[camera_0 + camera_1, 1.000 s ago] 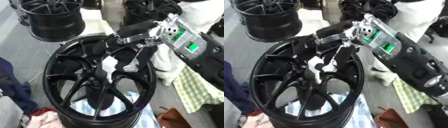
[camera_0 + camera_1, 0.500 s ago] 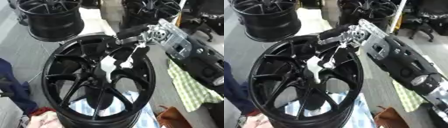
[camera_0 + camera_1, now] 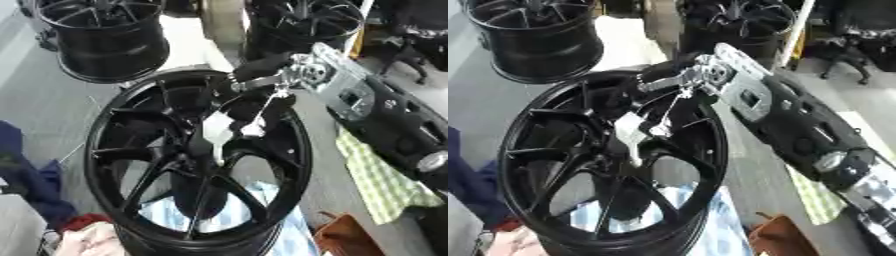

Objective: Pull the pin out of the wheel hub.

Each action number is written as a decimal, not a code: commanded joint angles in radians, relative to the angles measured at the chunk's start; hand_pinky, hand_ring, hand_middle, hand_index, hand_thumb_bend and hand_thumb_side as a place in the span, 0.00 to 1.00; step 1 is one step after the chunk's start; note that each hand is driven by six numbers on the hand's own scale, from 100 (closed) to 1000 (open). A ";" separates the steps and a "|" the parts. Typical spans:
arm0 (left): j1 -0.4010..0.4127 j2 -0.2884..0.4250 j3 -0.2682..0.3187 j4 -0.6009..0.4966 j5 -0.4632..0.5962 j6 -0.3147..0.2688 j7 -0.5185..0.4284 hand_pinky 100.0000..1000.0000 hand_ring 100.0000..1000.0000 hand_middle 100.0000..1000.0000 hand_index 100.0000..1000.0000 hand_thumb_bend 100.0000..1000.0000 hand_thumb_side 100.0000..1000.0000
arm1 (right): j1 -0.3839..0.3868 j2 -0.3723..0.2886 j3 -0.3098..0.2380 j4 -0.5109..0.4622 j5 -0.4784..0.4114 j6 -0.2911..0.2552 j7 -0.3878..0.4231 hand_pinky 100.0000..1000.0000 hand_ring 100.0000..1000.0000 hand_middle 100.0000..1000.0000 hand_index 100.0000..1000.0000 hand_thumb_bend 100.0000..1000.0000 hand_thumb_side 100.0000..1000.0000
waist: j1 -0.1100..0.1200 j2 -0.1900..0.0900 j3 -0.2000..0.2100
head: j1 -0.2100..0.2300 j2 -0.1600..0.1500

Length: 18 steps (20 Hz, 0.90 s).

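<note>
Black wheel hub (image 3: 197, 160) lying flat, white pin (image 3: 216, 134) at its centre | right hand (image 3: 262, 80) over the rim, fingers open, touching pin? cannot tell | step: reaching | next: pinch pin, lift straight out

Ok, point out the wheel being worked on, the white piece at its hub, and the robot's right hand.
black wheel (image 3: 103, 150): left eye view, on the rim's left edge.
white piece (image 3: 216, 131): left eye view, on its middle, at the hub.
right hand (image 3: 677, 75): right eye view, on the dark fingers over the upper spokes.
</note>
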 commanded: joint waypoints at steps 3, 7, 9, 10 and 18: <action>-0.013 0.005 -0.003 -0.015 0.002 -0.001 -0.005 0.65 1.00 0.66 0.90 0.00 0.84 | -0.015 -0.004 -0.003 0.002 0.006 -0.006 0.025 0.90 0.93 0.90 1.00 0.00 0.19 | 0.003 -0.008 -0.001 | -0.004 -0.003; -0.014 0.005 -0.004 -0.015 0.002 -0.001 -0.007 0.65 1.00 0.66 0.91 0.00 0.84 | -0.013 0.007 0.001 0.010 0.015 -0.007 0.037 0.90 0.93 0.89 1.00 0.00 0.18 | 0.004 -0.007 -0.001 | -0.006 -0.003; -0.014 0.005 -0.004 -0.015 0.002 -0.002 -0.008 0.65 1.00 0.66 0.90 0.00 0.84 | -0.014 0.013 0.003 0.016 0.022 -0.009 0.039 0.90 0.93 0.88 1.00 0.00 0.18 | 0.005 -0.006 -0.001 | -0.007 -0.003; -0.014 0.004 -0.005 -0.015 0.002 -0.002 -0.008 0.65 1.00 0.66 0.90 0.00 0.84 | -0.014 0.017 0.004 0.019 0.026 -0.011 0.039 0.90 0.92 0.87 0.99 0.00 0.18 | 0.005 -0.006 -0.001 | -0.007 -0.003; -0.015 0.003 -0.006 -0.015 0.003 -0.002 -0.011 0.65 1.00 0.66 0.91 0.00 0.84 | -0.012 0.028 0.007 0.033 0.048 -0.026 0.035 0.88 0.89 0.75 0.91 0.00 0.16 | 0.005 -0.006 0.001 | -0.009 -0.003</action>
